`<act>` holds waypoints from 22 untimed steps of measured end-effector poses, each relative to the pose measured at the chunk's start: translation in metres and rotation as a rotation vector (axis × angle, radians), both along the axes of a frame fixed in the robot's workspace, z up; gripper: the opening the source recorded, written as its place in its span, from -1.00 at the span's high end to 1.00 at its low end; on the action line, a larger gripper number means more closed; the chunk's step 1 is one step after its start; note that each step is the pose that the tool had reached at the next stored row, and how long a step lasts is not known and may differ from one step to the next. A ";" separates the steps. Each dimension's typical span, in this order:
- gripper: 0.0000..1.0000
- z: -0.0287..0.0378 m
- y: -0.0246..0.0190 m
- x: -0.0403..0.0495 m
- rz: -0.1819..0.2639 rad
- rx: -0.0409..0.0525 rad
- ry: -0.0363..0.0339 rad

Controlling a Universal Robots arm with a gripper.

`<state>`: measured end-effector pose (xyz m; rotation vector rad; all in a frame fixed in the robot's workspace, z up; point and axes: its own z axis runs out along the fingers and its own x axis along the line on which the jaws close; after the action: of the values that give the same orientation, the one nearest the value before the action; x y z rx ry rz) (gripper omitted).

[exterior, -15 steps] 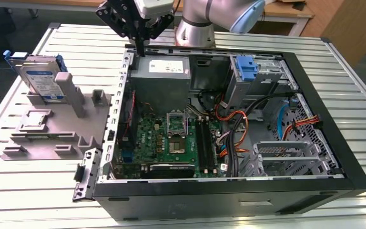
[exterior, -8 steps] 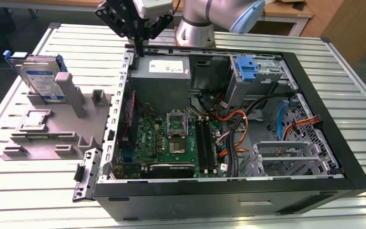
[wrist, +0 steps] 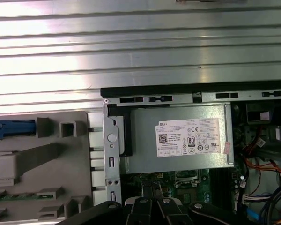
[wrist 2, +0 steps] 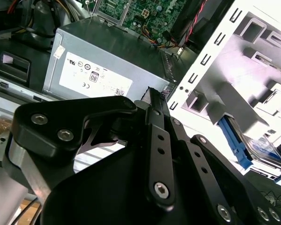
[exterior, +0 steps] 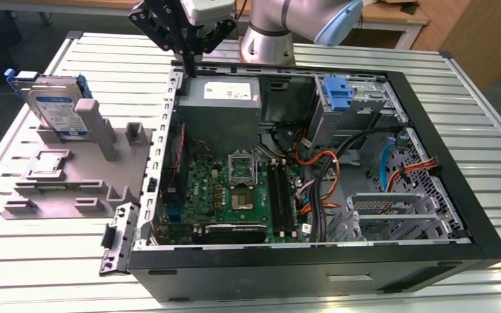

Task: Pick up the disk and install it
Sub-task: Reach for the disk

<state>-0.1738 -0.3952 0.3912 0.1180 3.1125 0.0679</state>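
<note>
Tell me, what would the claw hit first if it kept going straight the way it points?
Most likely the grey metal box below the claw, or the computer case wall beside it; depth is unclear.

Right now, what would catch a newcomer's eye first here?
The open computer case, its green board bared, lies on the slatted table. The black claw hangs over its corner by the grey power supply. On the exterior view's left, the blue-framed disk stands upright in a grey fixture.

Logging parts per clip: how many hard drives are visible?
1: the disk stands upright in the grey holder at the exterior view's left. Others may be hidden inside the computer case.
</note>
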 end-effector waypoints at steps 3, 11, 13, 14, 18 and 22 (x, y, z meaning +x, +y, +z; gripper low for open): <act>0.80 0.0000 0.0000 -0.0007 0.000 0.0000 0.0000; 0.80 -0.0001 0.0000 -0.0025 0.000 0.0000 0.0000; 0.80 -0.0001 0.0000 -0.0029 0.000 0.0000 0.0000; 0.80 -0.0001 0.0000 -0.0031 0.000 0.0001 0.0000; 0.80 -0.0001 0.0000 -0.0039 0.000 0.0000 0.0000; 0.80 -0.0002 0.0000 -0.0075 0.000 0.0000 0.0001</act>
<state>-0.1813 -0.3952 0.3910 0.1181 3.1125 0.0678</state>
